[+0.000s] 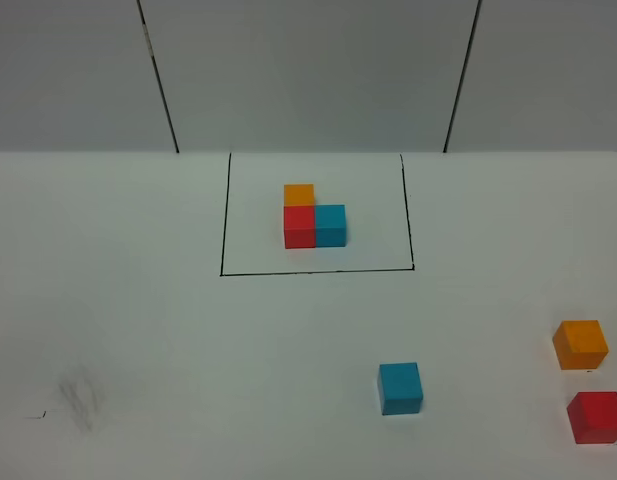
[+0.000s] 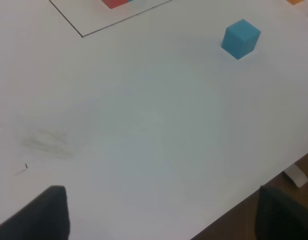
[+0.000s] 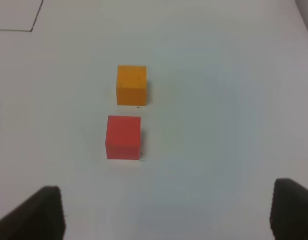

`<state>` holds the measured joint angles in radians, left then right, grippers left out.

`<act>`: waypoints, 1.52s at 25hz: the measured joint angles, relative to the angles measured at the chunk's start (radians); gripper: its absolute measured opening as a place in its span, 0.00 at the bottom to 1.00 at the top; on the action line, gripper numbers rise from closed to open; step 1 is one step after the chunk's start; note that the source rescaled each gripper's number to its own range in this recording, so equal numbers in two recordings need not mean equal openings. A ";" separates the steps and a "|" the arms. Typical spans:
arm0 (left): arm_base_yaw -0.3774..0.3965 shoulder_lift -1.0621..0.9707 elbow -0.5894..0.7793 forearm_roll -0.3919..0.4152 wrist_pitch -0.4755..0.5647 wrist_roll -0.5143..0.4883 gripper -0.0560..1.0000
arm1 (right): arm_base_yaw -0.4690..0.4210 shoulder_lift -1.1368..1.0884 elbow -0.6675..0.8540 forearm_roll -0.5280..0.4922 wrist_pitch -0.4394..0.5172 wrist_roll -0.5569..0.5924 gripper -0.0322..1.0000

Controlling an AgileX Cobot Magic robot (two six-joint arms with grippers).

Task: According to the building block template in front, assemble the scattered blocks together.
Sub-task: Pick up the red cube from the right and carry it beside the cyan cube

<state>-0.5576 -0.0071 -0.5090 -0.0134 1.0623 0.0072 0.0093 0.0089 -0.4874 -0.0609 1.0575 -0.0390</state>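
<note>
The building block template [image 1: 314, 218] is an L of orange, red and cyan-blue cubes inside a thin black rectangle at the middle back. The scattered blocks lie in front of it, apart from one another. The cyan-blue cube [image 1: 400, 388] is right of centre. The orange cube [image 1: 580, 344] and the red cube [image 1: 597, 417] are at the far right. No gripper shows in the exterior view. The left gripper [image 2: 163, 220] is open and empty, well short of the cyan-blue cube [image 2: 240, 38]. The right gripper [image 3: 163, 215] is open and empty, short of the red cube [image 3: 123, 137], with the orange cube [image 3: 131, 85] beyond it.
The white table [image 1: 188, 350] has a grey smudge [image 1: 80, 398] at the front left. The table's front edge [image 2: 253, 195] shows in the left wrist view. Grey wall panels [image 1: 308, 70] stand behind the table.
</note>
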 joint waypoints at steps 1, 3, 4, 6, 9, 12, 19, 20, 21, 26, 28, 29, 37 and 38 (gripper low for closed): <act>0.000 0.000 0.000 0.000 0.000 -0.001 1.00 | 0.000 0.000 0.000 0.000 0.000 0.000 0.77; 0.026 0.000 0.000 -0.001 0.000 -0.001 1.00 | 0.000 0.000 0.000 0.000 0.000 0.000 0.77; 0.068 0.000 0.000 -0.001 0.000 -0.001 1.00 | 0.000 0.000 0.000 0.000 0.000 0.000 0.77; 0.157 0.000 0.000 -0.002 0.000 0.000 1.00 | 0.000 0.000 0.000 0.000 0.000 0.000 0.77; 0.332 0.000 0.000 -0.003 0.000 0.001 1.00 | 0.000 0.000 0.000 0.000 0.000 0.000 0.77; 0.512 0.000 0.000 -0.003 0.001 0.002 1.00 | 0.000 0.000 0.000 0.000 0.000 0.000 0.77; 0.707 0.000 0.000 -0.003 0.001 0.002 1.00 | 0.000 0.000 0.000 0.000 0.000 0.000 0.77; 0.712 0.000 0.000 -0.003 0.001 0.002 1.00 | 0.000 0.000 0.000 0.000 0.000 0.000 0.77; 0.713 0.000 0.000 -0.003 0.001 0.003 1.00 | 0.000 0.000 0.000 0.000 0.000 0.000 0.77; 0.715 0.000 0.000 -0.003 0.001 0.003 1.00 | 0.000 0.000 0.000 0.000 0.000 0.000 0.77; 0.715 0.000 0.000 -0.003 0.001 0.003 1.00 | 0.000 0.000 0.000 0.000 0.000 0.000 0.77; 0.715 0.000 0.000 -0.003 0.001 0.003 1.00 | 0.000 0.000 0.000 0.000 0.000 0.000 0.77; 0.715 0.000 0.000 -0.003 0.001 0.003 1.00 | 0.000 0.000 0.000 0.000 0.000 0.000 0.77; 0.715 0.000 0.000 -0.003 0.001 0.003 1.00 | 0.000 0.000 0.000 0.000 0.000 0.000 0.77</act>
<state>0.1576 -0.0071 -0.5090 -0.0168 1.0632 0.0098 0.0093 0.0089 -0.4874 -0.0609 1.0575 -0.0390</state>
